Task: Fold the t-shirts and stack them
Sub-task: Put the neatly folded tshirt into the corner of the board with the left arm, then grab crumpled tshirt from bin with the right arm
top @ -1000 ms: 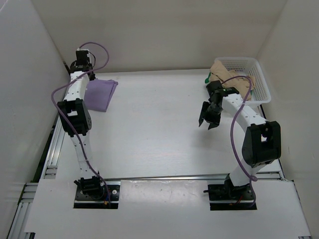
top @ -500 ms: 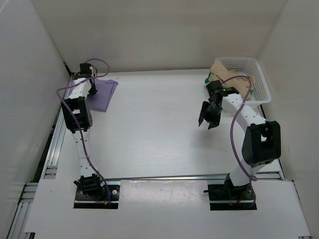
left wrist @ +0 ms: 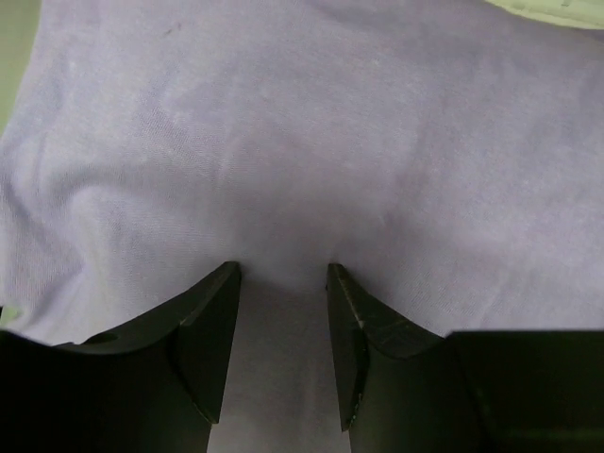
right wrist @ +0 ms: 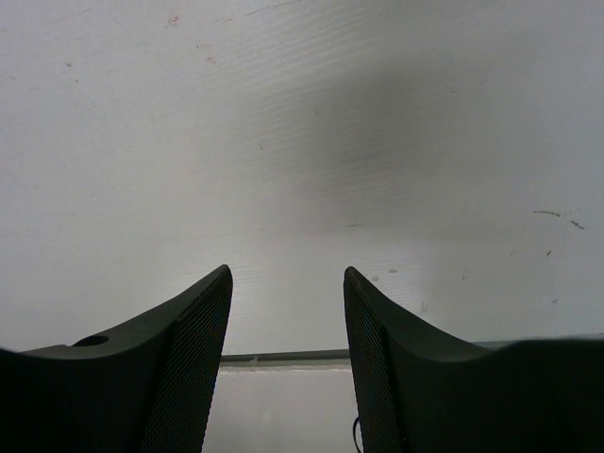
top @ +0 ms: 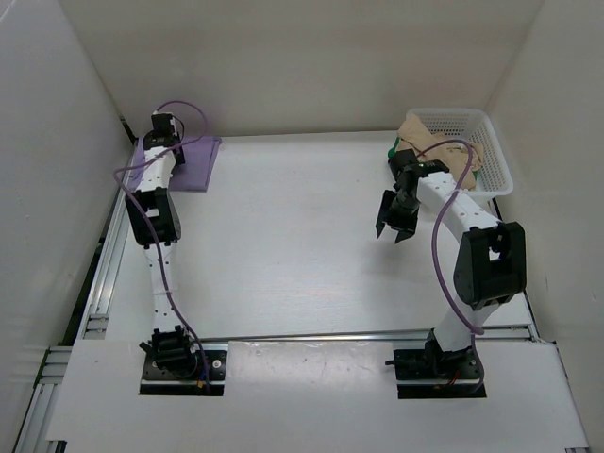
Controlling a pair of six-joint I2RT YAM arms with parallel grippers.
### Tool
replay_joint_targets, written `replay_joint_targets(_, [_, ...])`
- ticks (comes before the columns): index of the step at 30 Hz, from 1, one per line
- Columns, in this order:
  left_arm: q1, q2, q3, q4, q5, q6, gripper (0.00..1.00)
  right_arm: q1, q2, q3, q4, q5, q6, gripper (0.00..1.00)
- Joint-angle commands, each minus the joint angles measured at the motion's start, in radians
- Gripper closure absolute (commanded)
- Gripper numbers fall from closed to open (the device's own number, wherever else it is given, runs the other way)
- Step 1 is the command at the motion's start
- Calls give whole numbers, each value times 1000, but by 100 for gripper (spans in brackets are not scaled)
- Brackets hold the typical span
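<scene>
Three shirts logged, listed from largest item down. Table (top: 283,255): white, flat, faintly grained and scuffed under the right wrist camera. Basket (top: 495,151): white plastic mesh, rectangular, at the far right corner. Tan shirt (top: 427,132): soft, crumpled, heaped in the basket and spilling over its left rim. Lavender shirt (top: 198,156): smooth fine knit, folded to a flat rectangle at the far left corner, partly under my left arm. Green shirt (top: 393,148): only a bright sliver shows at the basket's left edge, beside the tan cloth. Left gripper (left wrist: 283,276): dark wedge-shaped fingers parted, tips down at the lavender cloth, which puckers slightly between them. Right gripper (right wrist: 288,278): textured black fingers spread, nothing between them, hanging over bare table.
</scene>
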Motion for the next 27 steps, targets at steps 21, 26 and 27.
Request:
replay_joint_targets(21, [-30, -697, -474, 24, 85, -4, 0, -177, 342, 797, 177, 261, -116, 13])
replay_joint_targets(26, [-30, -935, -731, 12, 178, -4, 0, -177, 502, 883, 321, 359, -125, 13])
replay_joint_targets(27, [-30, -997, -796, -11, 178, -4, 0, -190, 517, 892, 330, 370, -116, 15])
